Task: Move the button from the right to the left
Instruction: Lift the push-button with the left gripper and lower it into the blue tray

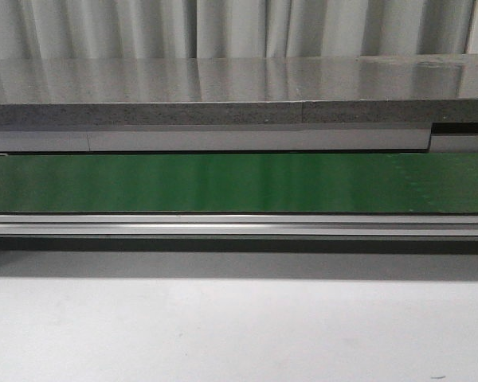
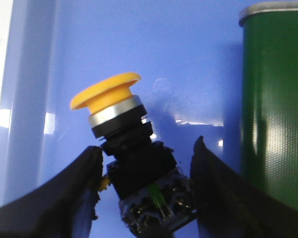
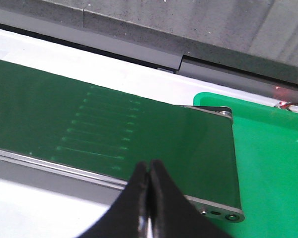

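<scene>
The button (image 2: 131, 148) has a yellow mushroom cap, a silver collar, and a black body with a metal terminal block. It shows only in the left wrist view, tilted above a blue bin floor (image 2: 188, 54). My left gripper (image 2: 146, 148) is shut on it, with one finger against the body and the other against the terminal block. My right gripper (image 3: 149, 166) is shut on nothing, its fingertips pressed together over the near rail of the green conveyor belt (image 3: 89, 124). Neither gripper nor the button appears in the front view.
The green belt (image 1: 239, 183) crosses the front view behind a metal rail, with a grey counter (image 1: 223, 87) beyond it and a white tabletop (image 1: 239, 334) in front. A green bin (image 3: 273, 163) sits past the belt's end. The belt's other end borders the blue bin.
</scene>
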